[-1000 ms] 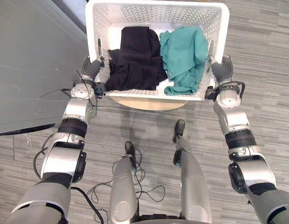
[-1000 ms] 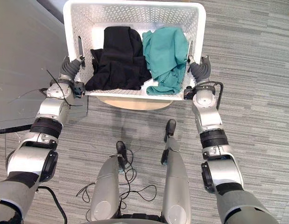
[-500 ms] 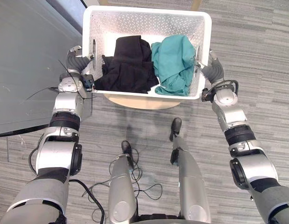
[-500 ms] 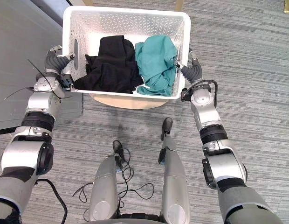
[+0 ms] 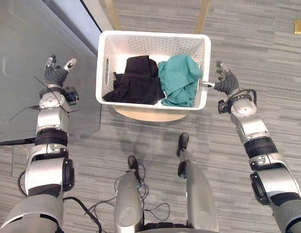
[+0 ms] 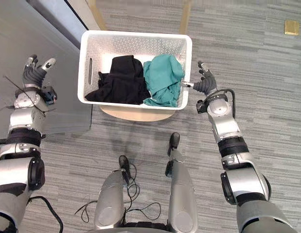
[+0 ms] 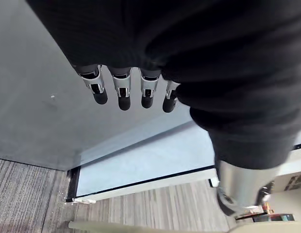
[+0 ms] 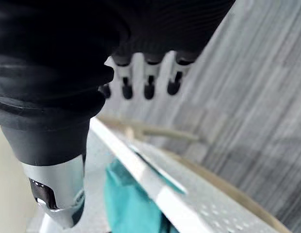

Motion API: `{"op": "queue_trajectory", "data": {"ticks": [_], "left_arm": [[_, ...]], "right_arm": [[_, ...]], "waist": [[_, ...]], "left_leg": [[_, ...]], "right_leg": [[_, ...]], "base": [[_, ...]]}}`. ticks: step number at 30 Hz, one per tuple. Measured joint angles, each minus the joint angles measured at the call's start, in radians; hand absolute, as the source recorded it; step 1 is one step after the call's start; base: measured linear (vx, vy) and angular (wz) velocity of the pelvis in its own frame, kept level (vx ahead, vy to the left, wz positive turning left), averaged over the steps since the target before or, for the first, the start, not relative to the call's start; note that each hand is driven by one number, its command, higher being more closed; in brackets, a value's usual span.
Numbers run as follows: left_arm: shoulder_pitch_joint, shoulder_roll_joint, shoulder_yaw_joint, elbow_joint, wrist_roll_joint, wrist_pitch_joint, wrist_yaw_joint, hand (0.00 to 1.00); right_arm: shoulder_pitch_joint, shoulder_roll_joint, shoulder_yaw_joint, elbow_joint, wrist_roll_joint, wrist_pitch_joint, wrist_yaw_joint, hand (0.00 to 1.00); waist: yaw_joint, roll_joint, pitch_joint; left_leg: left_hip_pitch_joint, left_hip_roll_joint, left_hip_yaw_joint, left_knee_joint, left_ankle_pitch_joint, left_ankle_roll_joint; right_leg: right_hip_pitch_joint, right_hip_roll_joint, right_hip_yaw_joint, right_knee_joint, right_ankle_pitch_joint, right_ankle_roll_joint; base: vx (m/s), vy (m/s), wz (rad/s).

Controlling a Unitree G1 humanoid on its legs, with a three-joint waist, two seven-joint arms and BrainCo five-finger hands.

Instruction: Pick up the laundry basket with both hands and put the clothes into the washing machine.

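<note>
Carpeted floor (image 5: 267, 39) carried a chair (image 5: 150, 113), mostly hidden under the basket (image 5: 153, 35) of clothes (image 5: 178, 80). Left hand (image 5: 56, 75), well left, and right hand (image 5: 224, 83), just beside its right wall, had fingers spread, holding nothing.

A white plastic laundry basket (image 5: 153, 42), rectangular with perforated walls, sits upright and open-topped on a pale wooden chair (image 5: 149, 114) that stands on a grey striped floor (image 5: 247, 29). Inside, two crumpled garments lie side by side and touching: a black garment (image 5: 136, 80) in the robot's left half, and a teal garment (image 5: 178, 83) in the right half, reaching the right-hand wall.
</note>
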Motion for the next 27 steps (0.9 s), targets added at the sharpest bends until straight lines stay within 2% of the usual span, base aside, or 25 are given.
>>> {"op": "queue_trajectory", "data": {"ticks": [5, 8, 9, 11, 15, 17, 19, 20, 22, 24, 27], "left_arm": [[0.121, -0.002, 0.021, -0.179, -0.003, -0.010, 0.009, 0.00], [0.264, -0.029, 0.064, -0.361, -0.002, -0.042, 0.033, 0.00], [0.329, -0.064, 0.093, -0.423, 0.000, -0.051, 0.045, 0.00], [0.443, -0.138, 0.123, -0.482, 0.006, -0.064, 0.058, 0.00], [0.691, -0.326, 0.190, -0.578, 0.029, -0.074, 0.066, 0.00], [0.826, -0.429, 0.216, -0.587, 0.028, -0.081, 0.063, 0.00], [0.899, -0.485, 0.226, -0.586, 0.028, -0.081, 0.061, 0.00], [0.960, -0.540, 0.225, -0.582, 0.026, -0.081, 0.055, 0.00], [1.024, -0.598, 0.221, -0.564, 0.019, -0.081, 0.036, 0.00], [1.059, -0.640, 0.213, -0.504, 0.022, -0.083, 0.028, 0.00], [1.057, -0.650, 0.202, -0.272, 0.025, -0.073, -0.006, 0.00]], "right_arm": [[0.127, -0.017, -0.065, -0.124, -0.001, 0.005, 0.003, 0.00], [0.260, -0.012, -0.155, -0.223, -0.002, 0.004, 0.002, 0.00], [0.325, -0.004, -0.196, -0.248, -0.002, 0.003, 0.002, 0.00], [0.432, 0.034, -0.262, -0.252, -0.004, -0.003, 0.001, 0.00], [0.653, 0.162, -0.403, -0.240, -0.043, -0.005, 0.004, 0.00], [0.771, 0.251, -0.478, -0.198, -0.055, -0.005, 0.016, 0.00], [0.840, 0.301, -0.506, -0.187, -0.075, -0.005, 0.023, 0.00], [0.910, 0.345, -0.514, -0.187, -0.093, -0.005, 0.023, 0.00], [0.973, 0.392, -0.514, -0.187, -0.112, -0.005, 0.024, 0.00], [1.021, 0.433, -0.513, -0.176, -0.114, -0.006, 0.024, 0.00], [1.029, 0.469, -0.508, -0.037, -0.121, -0.004, 0.027, 0.00]], "waist": [[-0.002, -0.003, -0.002], [-0.001, -0.002, -0.004], [-0.001, -0.002, -0.011], [-0.003, -0.001, -0.065], [-0.006, -0.002, -0.133], [-0.004, -0.001, -0.182], [-0.004, -0.001, -0.205], [-0.002, -0.003, -0.229], [-0.003, -0.006, -0.262], [-0.001, -0.007, -0.285], [-0.002, -0.012, -0.332]], "left_leg": [[0.070, -0.018, -0.004, -0.045, 0.016, 0.002], [0.116, -0.033, -0.007, -0.064, 0.021, 0.003], [0.136, -0.037, -0.008, -0.072, 0.021, 0.003], [0.145, -0.053, -0.022, -0.092, 0.027, 0.011], [0.220, -0.071, -0.036, -0.136, 0.025, 0.014], [0.265, -0.083, -0.037, -0.169, 0.020, 0.031], [0.292, -0.088, -0.032, -0.185, 0.011, 0.046], [0.318, -0.094, -0.029, -0.196, 0.010, 0.048], [0.350, -0.098, -0.014, -0.202, 0.009, 0.051], [0.383, -0.100, 0.002, -0.216, 0.007, 0.054], [0.434, -0.098, 0.020, -0.240, 0.007, 0.054]], "right_leg": [[0.045, -0.017, -0.011, 0.022, -0.027, 0.002], [0.072, -0.028, -0.011, 0.051, -0.048, 0.009], [0.086, -0.034, -0.012, 0.062, -0.060, 0.012], [0.087, -0.039, -0.014, 0.071, -0.070, 0.020], [0.160, -0.047, -0.017, 0.044, -0.085, 0.036], [0.217, -0.047, -0.022, -0.013, -0.072, 0.046], [0.253, -0.048, -0.022, -0.044, -0.060, 0.053], [0.288, -0.051, -0.022, -0.067, -0.051, 0.059], [0.317, -0.054, -0.019, -0.082, -0.047, 0.063], [0.348, -0.057, -0.017, -0.090, -0.047, 0.064], [0.385, -0.055, -0.014, -0.100, -0.055, 0.074]], "base": [[0.01, 0.012, 0.07], [0.05, 0.017, 0.05], [0.04, 0.019, 0.10], [0.06, 0.010, 0.12], [0.05, 0.034, 0.08], [0.03, 0.064, 0.02], [0.01, 0.071, -0.03], [0.01, 0.084, -0.04], [0.03, 0.075, -0.09], [0.03, 0.053, -0.10], [0.04, 0.028, -0.09]]}}
